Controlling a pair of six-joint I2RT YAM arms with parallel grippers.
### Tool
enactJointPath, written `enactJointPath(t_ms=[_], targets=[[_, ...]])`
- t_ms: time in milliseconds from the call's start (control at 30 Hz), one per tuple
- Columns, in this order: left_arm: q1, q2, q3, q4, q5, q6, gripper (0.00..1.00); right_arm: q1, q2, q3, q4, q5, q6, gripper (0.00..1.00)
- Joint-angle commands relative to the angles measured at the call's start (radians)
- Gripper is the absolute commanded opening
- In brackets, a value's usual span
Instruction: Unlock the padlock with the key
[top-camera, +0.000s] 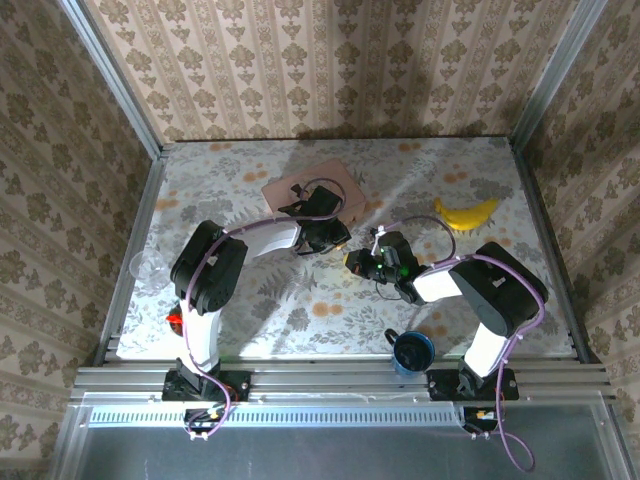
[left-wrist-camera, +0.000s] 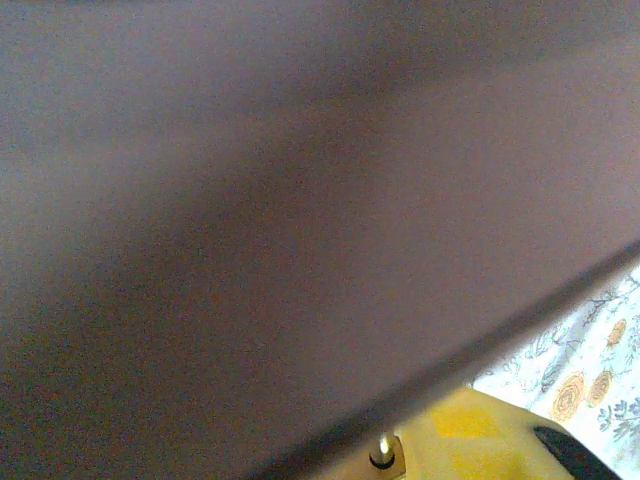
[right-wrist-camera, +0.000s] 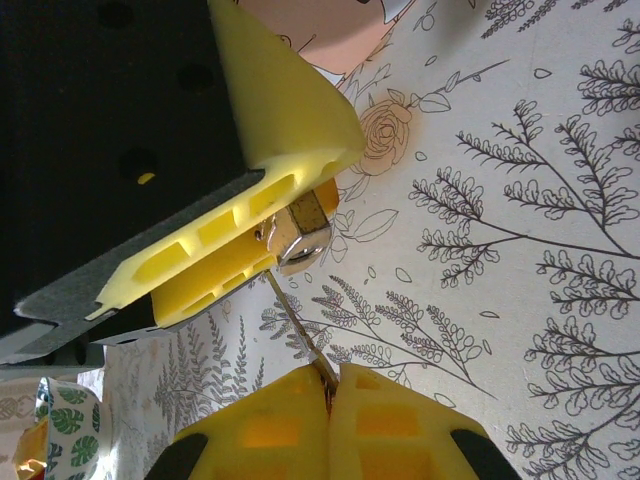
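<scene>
Holding the padlock (right-wrist-camera: 300, 236) between its yellow pads, the left gripper (right-wrist-camera: 292, 215) was clamped on the brass body just off the near-right corner of the pink box (top-camera: 310, 190). The right gripper (right-wrist-camera: 329, 385) had its fingers pressed together on the key (right-wrist-camera: 296, 322). This thin metal blade ran from the fingertips up to the underside of the padlock. Whether its tip sat inside the keyway could not be told.

From above, the two grippers met tip to tip beside that same corner of the box, over the floral table (top-camera: 250, 300).

Left wrist view: a blurred brown-purple surface lay very close to the lens. A yellow finger (left-wrist-camera: 470, 435) and a small silvery stub (left-wrist-camera: 383, 455) on brass showed at the lower edge.

Containers:
- The pink box lay flat on the table, and its contents could not be seen.
- The blue mug (top-camera: 412, 352) stood upright well apart from the pink box, toward the arm bases. Its inside was dark and its contents could not be told.

The banana (top-camera: 465, 213) lay loose on the table to the right of the pink box.
</scene>
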Motion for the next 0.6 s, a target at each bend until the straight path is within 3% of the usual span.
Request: enactJointPath(t_ms=[0,567], targets=[[-0.003,-0.008,-0.022,-0.016,0.081,-0.039,0.00,-0.001,0.015,-0.001,0.017,0.023,-0.010,0.00],[-0.003,-0.010,-0.025,-0.012,0.081,-0.039,0.00,-0.019,0.043,-0.004,0.023,0.026,0.004,0.00]])
